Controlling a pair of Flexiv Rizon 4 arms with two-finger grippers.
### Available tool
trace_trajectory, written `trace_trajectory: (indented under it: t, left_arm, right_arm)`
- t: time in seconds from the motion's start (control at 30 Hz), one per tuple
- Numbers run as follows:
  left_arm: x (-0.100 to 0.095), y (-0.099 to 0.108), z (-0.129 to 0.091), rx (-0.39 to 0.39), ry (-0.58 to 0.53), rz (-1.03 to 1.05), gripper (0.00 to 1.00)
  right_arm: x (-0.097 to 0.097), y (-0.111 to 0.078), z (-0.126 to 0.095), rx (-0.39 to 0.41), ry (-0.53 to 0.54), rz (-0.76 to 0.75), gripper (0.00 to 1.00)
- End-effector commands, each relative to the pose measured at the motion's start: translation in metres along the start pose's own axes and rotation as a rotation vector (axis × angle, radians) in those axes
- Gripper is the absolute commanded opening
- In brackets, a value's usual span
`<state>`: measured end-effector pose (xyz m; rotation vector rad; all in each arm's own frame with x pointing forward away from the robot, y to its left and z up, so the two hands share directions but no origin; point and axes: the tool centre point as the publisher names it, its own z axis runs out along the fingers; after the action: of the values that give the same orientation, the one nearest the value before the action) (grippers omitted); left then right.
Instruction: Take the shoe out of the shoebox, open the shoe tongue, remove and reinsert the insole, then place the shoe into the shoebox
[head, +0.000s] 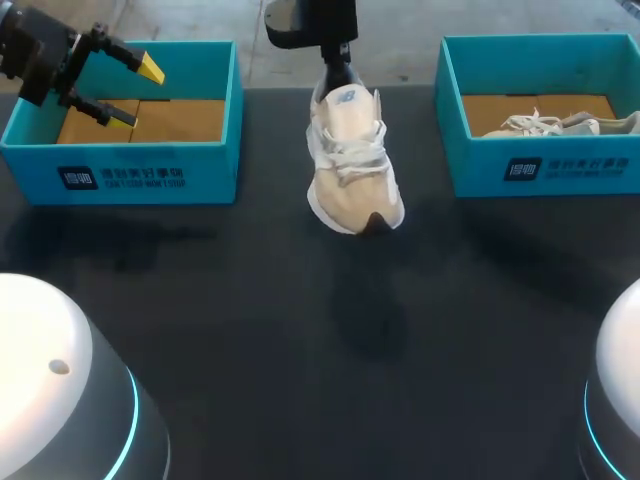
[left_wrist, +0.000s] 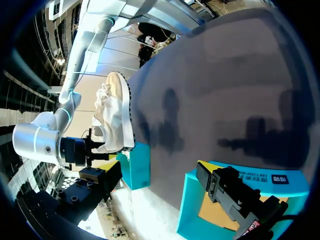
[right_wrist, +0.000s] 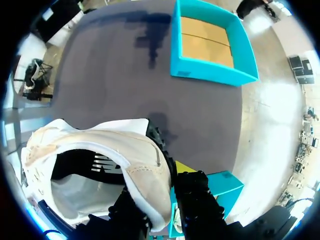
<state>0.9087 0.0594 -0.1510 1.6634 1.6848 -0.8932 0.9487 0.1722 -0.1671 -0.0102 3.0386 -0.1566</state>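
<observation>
The right gripper (right_wrist: 161, 179) is clamped on the heel of the pale shoe (head: 352, 160). In the right wrist view one black finger sits inside the heel opening and the other presses on the outside of the heel wall, with a yellow tip showing just beside the rim. The shoe hangs from that grip with its toe pointing toward the near side and its white laces facing up. It looks lifted clear of the dark table (head: 250, 300), since its shadow falls on the surface a little nearer than the toe. It is at the far middle of the table, between the two boxes and touching neither.

Off to the left, the left gripper (head: 135, 93) hovers over the left shoebox (head: 150, 160). Its fingers are spread wide apart with nothing between them, one yellow tip above the box's far wall and the other over the cardboard floor. That teal box shows only its brown bottom.

On the far right stands the right shoebox (head: 540, 165), also teal, with a second pale shoe (head: 560, 123) lying on its side inside, laces loose.
</observation>
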Motion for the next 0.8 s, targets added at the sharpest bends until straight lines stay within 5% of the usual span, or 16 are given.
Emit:
trace_trajectory:
  t: [0.03,0.33,0.57,0.8]
  left_arm:
    - [0.000,-0.001,0.000,-0.002,0.003,0.000,1.00]
    - [0.000,-0.001,0.000,-0.002,0.003,0.000,1.00]
    - [0.000,-0.001,0.000,-0.002,0.003,0.000,1.00]
    - [0.000,-0.001,0.000,-0.002,0.003,0.000,1.00]
  right_arm:
    - [-0.016,-0.020,-0.001,-0.010,0.012,-0.016,0.00]
    - [-0.046,-0.075,0.005,0.051,0.018,-0.095,0.00]
    - [-0.077,-0.130,0.014,0.091,-0.011,-0.022,0.00]
    - [-0.097,-0.164,0.014,0.121,-0.048,0.033,0.00]
